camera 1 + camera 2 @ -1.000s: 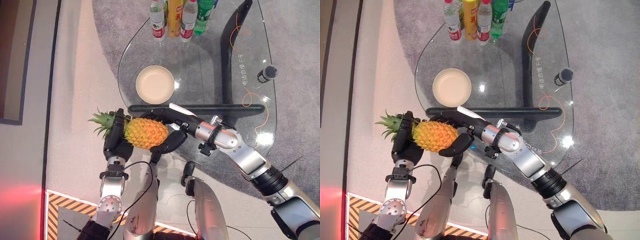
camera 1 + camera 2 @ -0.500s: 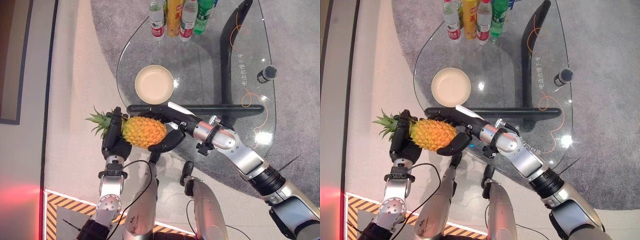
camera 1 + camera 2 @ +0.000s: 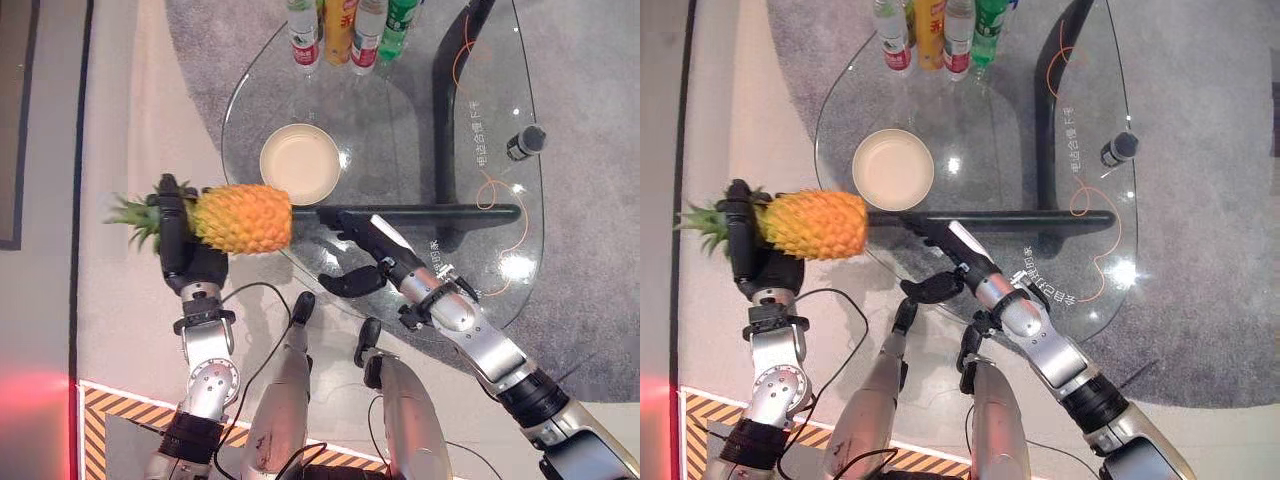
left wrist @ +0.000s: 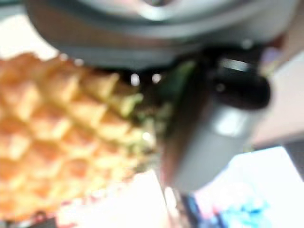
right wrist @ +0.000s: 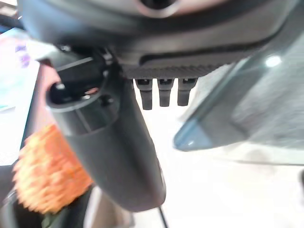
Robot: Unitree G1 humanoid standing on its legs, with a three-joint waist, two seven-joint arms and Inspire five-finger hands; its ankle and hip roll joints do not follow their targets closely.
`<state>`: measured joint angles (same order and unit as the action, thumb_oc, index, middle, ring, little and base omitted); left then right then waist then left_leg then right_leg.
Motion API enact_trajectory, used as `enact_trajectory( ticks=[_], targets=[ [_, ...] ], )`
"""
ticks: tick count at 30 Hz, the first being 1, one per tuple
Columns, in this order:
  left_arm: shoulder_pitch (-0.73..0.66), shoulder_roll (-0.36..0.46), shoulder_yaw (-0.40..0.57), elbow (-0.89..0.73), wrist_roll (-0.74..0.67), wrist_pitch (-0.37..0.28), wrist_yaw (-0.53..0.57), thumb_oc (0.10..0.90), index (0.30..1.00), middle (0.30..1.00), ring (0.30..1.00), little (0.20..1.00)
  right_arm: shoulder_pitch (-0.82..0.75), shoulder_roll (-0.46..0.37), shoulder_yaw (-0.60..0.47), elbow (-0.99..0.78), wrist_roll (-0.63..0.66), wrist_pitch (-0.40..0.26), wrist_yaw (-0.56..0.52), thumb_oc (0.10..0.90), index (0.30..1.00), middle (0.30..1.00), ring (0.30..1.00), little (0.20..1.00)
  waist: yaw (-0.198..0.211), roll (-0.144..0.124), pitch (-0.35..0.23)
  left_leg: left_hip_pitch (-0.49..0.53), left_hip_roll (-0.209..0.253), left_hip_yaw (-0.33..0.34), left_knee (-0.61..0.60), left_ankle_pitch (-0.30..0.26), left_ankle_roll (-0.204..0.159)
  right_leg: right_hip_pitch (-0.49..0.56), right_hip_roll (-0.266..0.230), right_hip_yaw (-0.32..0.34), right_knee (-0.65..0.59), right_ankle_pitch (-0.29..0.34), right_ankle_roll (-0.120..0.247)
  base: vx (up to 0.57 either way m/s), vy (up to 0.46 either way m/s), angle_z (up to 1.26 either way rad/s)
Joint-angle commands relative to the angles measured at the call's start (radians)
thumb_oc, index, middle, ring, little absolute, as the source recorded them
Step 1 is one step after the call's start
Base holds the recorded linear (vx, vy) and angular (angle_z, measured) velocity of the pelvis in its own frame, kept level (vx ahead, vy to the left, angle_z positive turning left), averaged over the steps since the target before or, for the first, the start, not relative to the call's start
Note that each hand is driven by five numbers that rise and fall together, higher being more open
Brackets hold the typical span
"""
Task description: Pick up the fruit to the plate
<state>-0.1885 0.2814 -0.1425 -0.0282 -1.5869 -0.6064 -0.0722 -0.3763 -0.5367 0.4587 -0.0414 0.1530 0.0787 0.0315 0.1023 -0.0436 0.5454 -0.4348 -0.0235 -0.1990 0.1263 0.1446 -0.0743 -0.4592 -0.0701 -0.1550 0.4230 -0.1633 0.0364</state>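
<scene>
A: Pineapple (image 3: 240,217) – location?

B: In the air, lying roughly level, body over the near-left rim of the glass table (image 3: 500,290), crown pointing left out past the edge. Not resting on any surface.

A: What carries it?

B: Left hand (image 3: 180,255), fingers wrapped round the crown end; the left wrist view shows the orange skin and green leaf bases right against the hand. The fruit body sticks out unsupported toward the table.

A: Right hand (image 3: 365,255)?

B: Released. Fingers extended, thumb apart, holding nothing. It sits over the table's near edge, just right of the fruit and clear of it.

A: Plate (image 3: 299,164)?

B: Cream, round, empty, on the glass just beyond the fruit's free end. Near, no contact.

A: Status against the task?

B: Pick-up done: fruit lifted, one-hand hold. Left to do, by my estimate: a short carry forward and right until the body is over the plate, lower, let go. Concern: a grip at the crown leaves the heavy end hanging, so it may droop or twist on the way.

A: Other items?

B: Bottles (image 3: 345,30) at the far edge, a small dark cylinder (image 3: 524,143) at far right; both well apart from the route
</scene>
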Motion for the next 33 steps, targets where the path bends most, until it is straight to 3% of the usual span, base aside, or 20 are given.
enact_trajectory(
  ticks=[1, 8, 21, 33],
  targets=[
    [-0.032, 0.006, 0.065, -0.156, 0.126, -0.058, -0.084, 0.100, 0.300, 0.300, 0.300, 0.200, -0.020, -0.006, -0.073, -0.131, -0.040, -0.079, -0.049, 0.800, 0.900, 0.900, 0.900, 0.900, -0.028, -0.034, -0.025, 0.037, -0.101, 0.081, 0.126, -0.186, 0.083, 0.071, 0.060, 0.115, -0.195, 0.161, 0.061, 0.00, 0.000, 0.00],
    [-0.034, 0.010, 0.082, -0.122, 0.341, -0.109, 0.009, 0.100, 0.300, 0.300, 0.300, 0.200, 0.050, -0.024, -0.137, -0.141, -0.027, -0.089, -0.040, 0.800, 0.900, 0.900, 0.900, 0.900, -0.050, -0.029, -0.025, 0.024, -0.097, 0.098, 0.137, -0.187, 0.082, 0.051, 0.057, 0.124, -0.180, 0.160, 0.066, 0.00, 0.020, 0.00],
    [-0.209, 0.089, 0.072, 0.028, 0.995, -0.207, 0.444, 0.100, 0.300, 0.300, 0.300, 0.200, -0.041, -0.029, -0.064, -0.079, 0.037, -0.021, 0.005, 0.800, 0.900, 0.900, 0.900, 0.900, -0.080, -0.014, -0.025, -0.045, -0.097, 0.131, 0.165, -0.178, 0.069, -0.034, 0.050, 0.140, -0.143, 0.157, 0.068, 0.00, 0.037, -0.08],
    [-0.385, 0.121, 0.074, 0.188, 1.260, -0.249, 0.733, 0.100, 0.300, 0.300, 0.300, 0.200, -0.133, -0.028, 0.018, 0.012, 0.098, 0.051, 0.059, 0.800, 0.900, 0.900, 0.900, 0.900, -0.111, -0.003, -0.025, -0.146, -0.093, 0.173, 0.213, -0.182, 0.059, -0.149, 0.059, 0.164, -0.104, 0.159, 0.058, -0.01, 0.066, -0.08]
  ],
)
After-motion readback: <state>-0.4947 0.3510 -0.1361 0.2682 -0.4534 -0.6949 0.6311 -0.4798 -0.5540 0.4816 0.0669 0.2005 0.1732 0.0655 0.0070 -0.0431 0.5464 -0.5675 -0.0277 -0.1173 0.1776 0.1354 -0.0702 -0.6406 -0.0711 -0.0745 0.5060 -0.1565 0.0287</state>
